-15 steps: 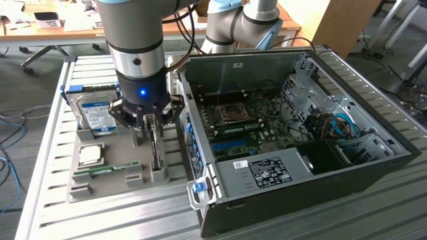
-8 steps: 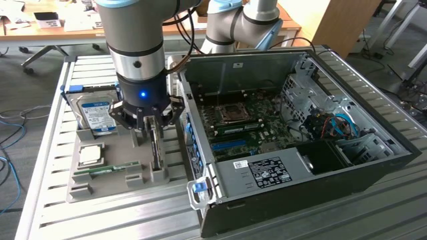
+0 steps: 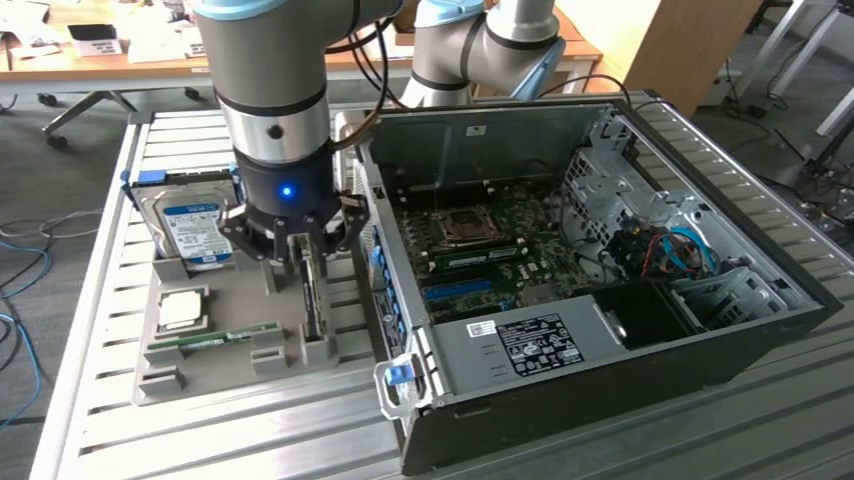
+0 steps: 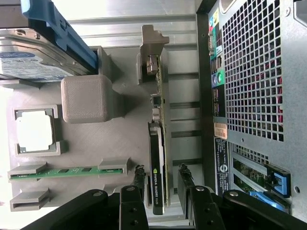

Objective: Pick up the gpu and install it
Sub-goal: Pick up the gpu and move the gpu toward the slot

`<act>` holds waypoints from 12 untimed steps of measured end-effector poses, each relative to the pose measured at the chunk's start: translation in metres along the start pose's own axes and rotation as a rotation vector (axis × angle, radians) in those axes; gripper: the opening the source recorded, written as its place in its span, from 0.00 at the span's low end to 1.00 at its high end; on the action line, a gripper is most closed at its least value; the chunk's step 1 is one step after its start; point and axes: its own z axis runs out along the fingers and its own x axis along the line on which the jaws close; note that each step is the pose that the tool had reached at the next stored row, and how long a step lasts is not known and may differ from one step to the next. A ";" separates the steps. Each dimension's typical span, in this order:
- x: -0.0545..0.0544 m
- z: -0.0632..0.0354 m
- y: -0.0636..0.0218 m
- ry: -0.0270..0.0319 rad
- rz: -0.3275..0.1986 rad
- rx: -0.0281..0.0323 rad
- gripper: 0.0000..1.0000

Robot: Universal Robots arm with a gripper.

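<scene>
Exterior view: the gripper [image 3: 304,268] hangs low over a grey holder [image 3: 220,372] at the exterior view's left of the open case [image 3: 601,400]. The gpu [image 3: 311,315] stands on edge in a holder slot, just beside the case wall, with the gripper's tips down on either side of it. A drive [image 3: 187,225] sits upright at the holder's far end.

Wrist view: the gpu [image 4: 157,163] stands on edge in its slot, between the case [image 4: 249,72] and the RAM [image 4: 67,171] and CPU [image 4: 34,132]. The gripper [image 4: 161,184] straddles the card with its jaws apart. One of the fingers [image 4: 139,179] is near one face, and a gap shows at the other face, so the card is not clamped.
</scene>
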 end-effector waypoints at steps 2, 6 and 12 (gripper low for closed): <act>0.000 0.0022 -0.0001 0.0000 0.000 0.0000 0.42; 0.000 0.0048 -0.0002 0.0002 0.000 0.0002 0.42; 0.000 0.0089 -0.0003 0.0001 0.000 0.0000 0.42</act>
